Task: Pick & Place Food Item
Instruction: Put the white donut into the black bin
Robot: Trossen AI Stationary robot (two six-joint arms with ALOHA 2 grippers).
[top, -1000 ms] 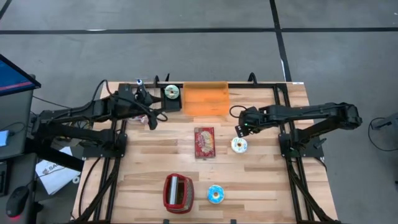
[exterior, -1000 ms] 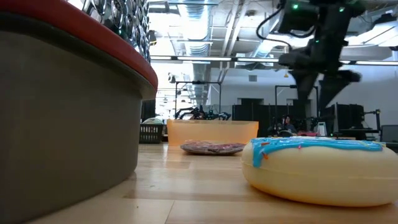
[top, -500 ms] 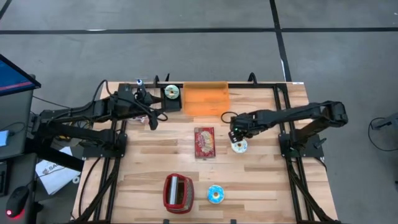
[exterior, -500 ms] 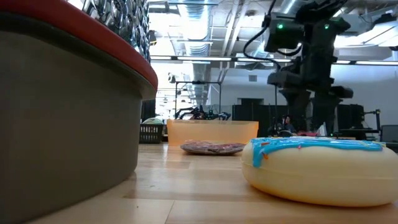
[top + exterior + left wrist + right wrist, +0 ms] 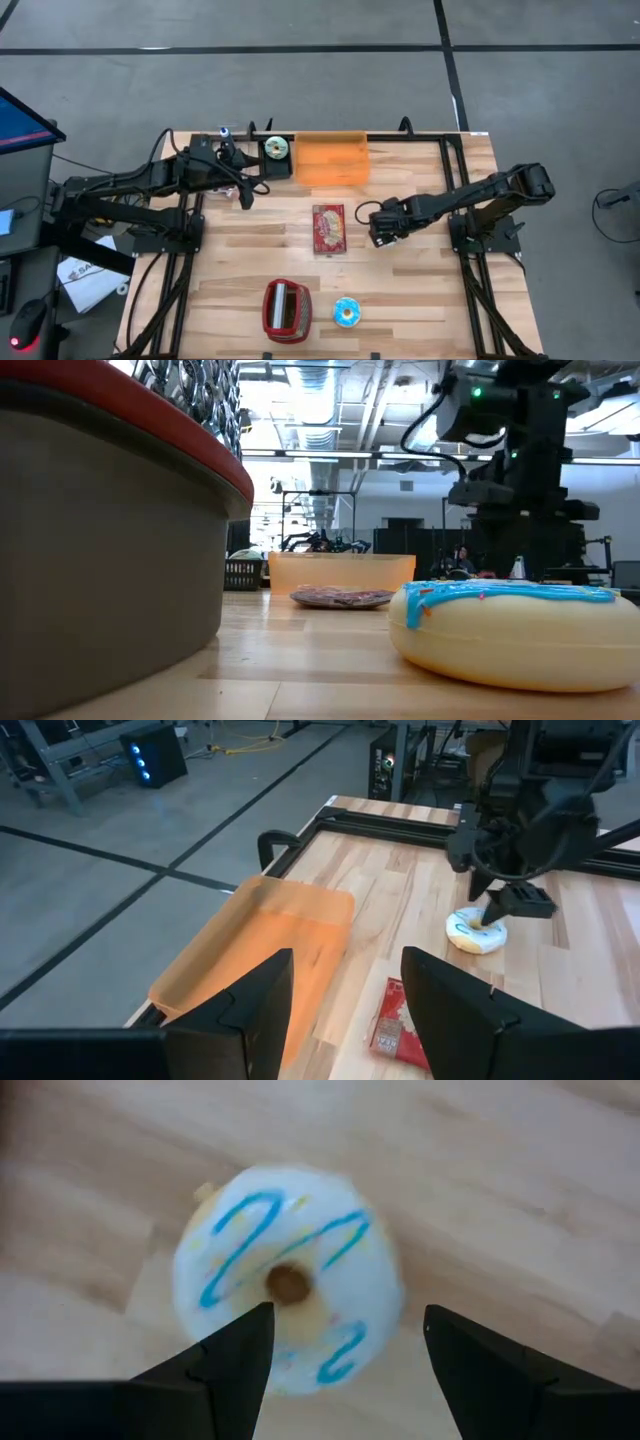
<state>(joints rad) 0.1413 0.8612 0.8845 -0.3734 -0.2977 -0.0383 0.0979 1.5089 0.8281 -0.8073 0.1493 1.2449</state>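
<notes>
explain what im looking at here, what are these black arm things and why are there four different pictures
These are two robot arms bolted to a wooden table, each ending in a two-finger gripper. One picture looks straight down from above, one looks level across the table top, and one comes from a camera on each arm's wrist.

On the table lie an orange plastic tray, a flat red snack packet, a red toaster-like rack, a donut with blue icing and a white-iced donut with blue squiggles.

The right gripper hangs open just above the white donut, one finger over it and the other beside it, not gripping it. The left gripper waits open at the far left corner, holding nothing.
</notes>
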